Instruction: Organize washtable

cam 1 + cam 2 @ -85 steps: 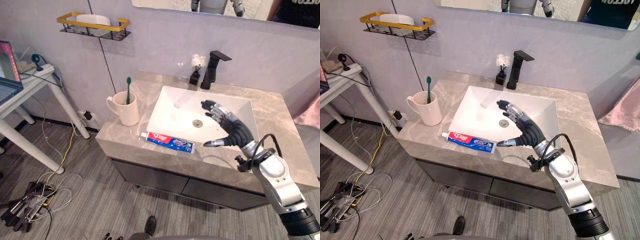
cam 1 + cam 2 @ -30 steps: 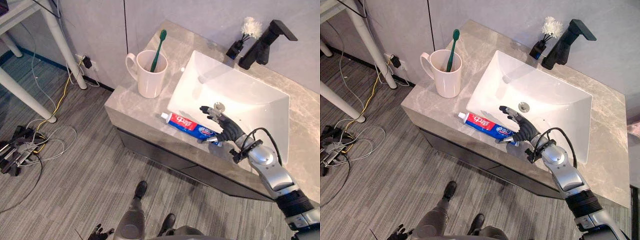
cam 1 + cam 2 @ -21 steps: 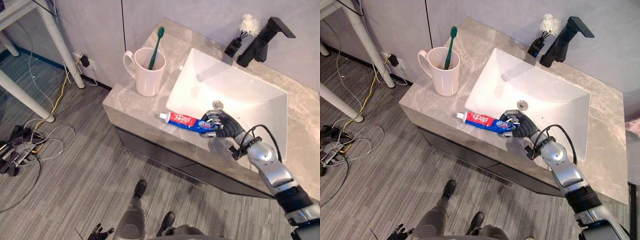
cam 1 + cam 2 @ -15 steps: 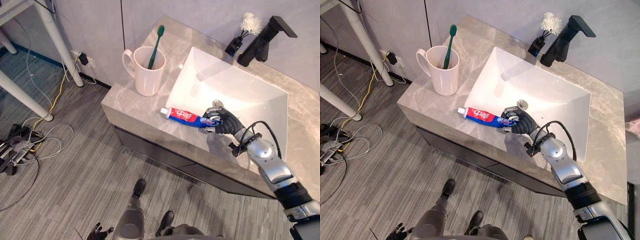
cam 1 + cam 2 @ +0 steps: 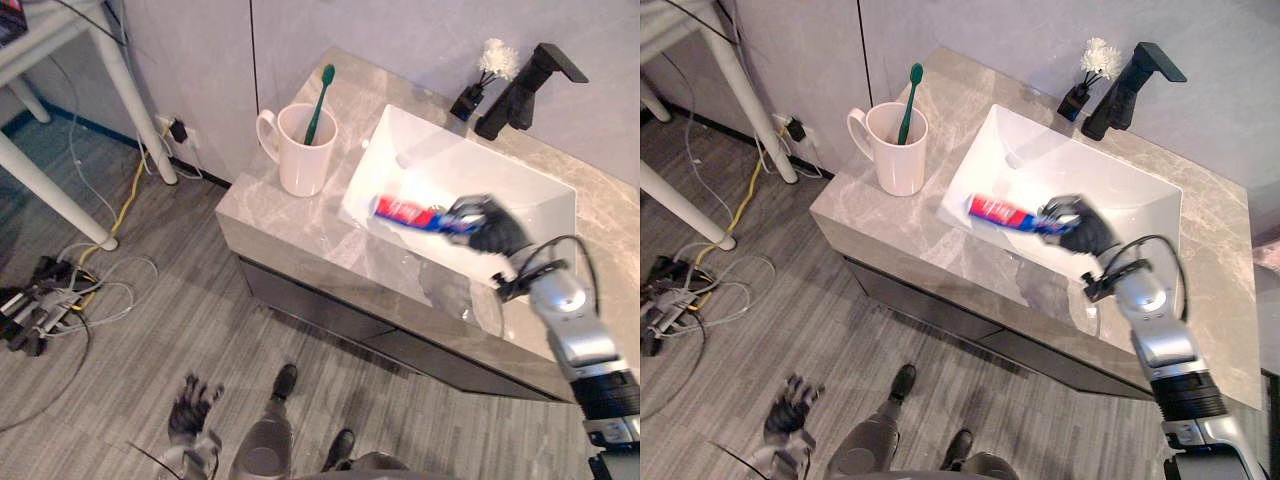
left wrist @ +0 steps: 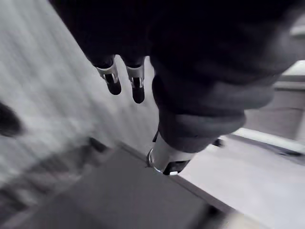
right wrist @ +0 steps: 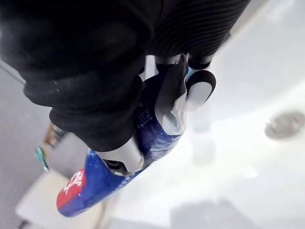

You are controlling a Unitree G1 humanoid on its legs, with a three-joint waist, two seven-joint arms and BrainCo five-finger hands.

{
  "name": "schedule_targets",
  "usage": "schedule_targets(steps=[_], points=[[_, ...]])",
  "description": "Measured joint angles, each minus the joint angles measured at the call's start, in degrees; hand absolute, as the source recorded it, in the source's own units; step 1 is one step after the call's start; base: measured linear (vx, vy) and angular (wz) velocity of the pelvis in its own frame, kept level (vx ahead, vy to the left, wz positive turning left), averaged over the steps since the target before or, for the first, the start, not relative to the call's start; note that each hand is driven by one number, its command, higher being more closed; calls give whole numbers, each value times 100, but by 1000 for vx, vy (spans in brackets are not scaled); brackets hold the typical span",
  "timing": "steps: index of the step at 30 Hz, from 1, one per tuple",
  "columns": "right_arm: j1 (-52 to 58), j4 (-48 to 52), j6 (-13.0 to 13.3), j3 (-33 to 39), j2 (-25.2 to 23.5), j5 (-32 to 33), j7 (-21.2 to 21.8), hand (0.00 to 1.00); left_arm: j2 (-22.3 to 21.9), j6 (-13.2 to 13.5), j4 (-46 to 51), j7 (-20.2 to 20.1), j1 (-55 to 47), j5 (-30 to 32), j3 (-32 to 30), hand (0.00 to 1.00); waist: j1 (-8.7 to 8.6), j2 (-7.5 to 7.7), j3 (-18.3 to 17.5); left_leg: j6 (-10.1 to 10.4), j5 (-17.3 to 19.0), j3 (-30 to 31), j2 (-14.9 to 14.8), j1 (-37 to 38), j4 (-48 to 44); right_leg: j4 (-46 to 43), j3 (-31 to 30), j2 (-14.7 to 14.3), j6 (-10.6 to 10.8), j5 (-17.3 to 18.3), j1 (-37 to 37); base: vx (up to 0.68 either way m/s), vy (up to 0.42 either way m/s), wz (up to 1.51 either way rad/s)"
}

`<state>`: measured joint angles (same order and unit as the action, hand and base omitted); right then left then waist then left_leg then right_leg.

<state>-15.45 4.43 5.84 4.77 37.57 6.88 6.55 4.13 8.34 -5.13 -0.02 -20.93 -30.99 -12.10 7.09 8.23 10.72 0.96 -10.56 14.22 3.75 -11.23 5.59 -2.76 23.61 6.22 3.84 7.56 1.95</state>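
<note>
1. over the white sink basin (image 5: 440,165), clear of the grey countertop (image 5: 290,225): toothpaste tube (image 5: 405,212), clamped by its blue end in the right hand (image 5: 490,225), with fingers (image 7: 202,88) and thumb curled tight round it.
2. beyond the fingertips: most of the tube's length jutting free, red end farthest out, aimed toward the cream mug (image 5: 298,165) with the green toothbrush (image 5: 318,95) standing in it.
3. behind the knuckles, well apart from the grasp: black faucet (image 5: 530,75) and small dark vase of white flowers (image 5: 467,100) at the basin's far edge.
4. handling, as a judgement: likely light and soft-walled, giving under a squeeze; glossy skin probably slick. better gripped nearer mid-body than at the flat end, to stop the free length sagging or swinging.
5. probable next step: carrying it across in front of the mug and passing it to the left hand. worth approaching gently, since the mug looks ceramic and could tip if knocked.
6. low down near the floor: left hand (image 5: 192,402), fingers spread and straight, holding nothing.
</note>
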Motion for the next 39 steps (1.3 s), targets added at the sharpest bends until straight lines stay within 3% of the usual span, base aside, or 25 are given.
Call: schedule_targets(steps=[3,6,8,11,17,23,29,39], points=[[45,753,124,200,-453,161,-271,100,-74,230,1543,-18,28,-466,68,0,-48,-202,-177,-79,-66,-16,43,91,-9,41,-16,30,44,-27,97,23,7,-4],[195,1158,156,-355,-972,157,-277,100,-21,342,2176,-52,318,-1269,520,0,-50,-281,-283,-90,-73,-21,43,221,-9,76,-11,27,47,-28,239,10,-2,0],[199,1259,154,-896,-1164,150,-230,100,67,325,2345,-55,463,-1683,1140,0,-40,-322,-316,-88,-74,-6,20,237,-9,75,-4,19,47,-28,259,-23,-4,2],[198,1291,154,-1552,-1485,151,-95,100,228,98,2468,-134,616,-2142,2134,0,-33,-356,-367,-79,-66,13,9,315,-4,-18,-1,24,58,23,298,-59,0,2],[299,1295,156,-2062,-1939,151,-68,100,443,62,2703,-237,635,-2579,2726,0,-70,-500,-513,-51,-52,37,27,331,7,-116,59,67,12,99,291,-62,17,5],[740,1297,153,-2438,-2244,142,-54,100,581,44,2806,-235,835,-2686,3184,0,-61,-513,-642,-29,-85,176,68,346,0,-113,193,75,17,102,372,-25,-3,13],[886,1295,151,-2530,-2359,78,-60,100,622,-5,2913,-232,853,-2683,3272,0,-157,-548,-729,-17,-95,258,77,350,2,-117,274,68,19,110,403,-23,-19,7],[1091,1222,33,-2521,-2492,-149,-243,100,626,-66,3363,-245,852,-2680,3526,0,-165,-641,-843,-16,-96,299,95,345,0,-114,313,71,28,136,420,-3,-8,1]])
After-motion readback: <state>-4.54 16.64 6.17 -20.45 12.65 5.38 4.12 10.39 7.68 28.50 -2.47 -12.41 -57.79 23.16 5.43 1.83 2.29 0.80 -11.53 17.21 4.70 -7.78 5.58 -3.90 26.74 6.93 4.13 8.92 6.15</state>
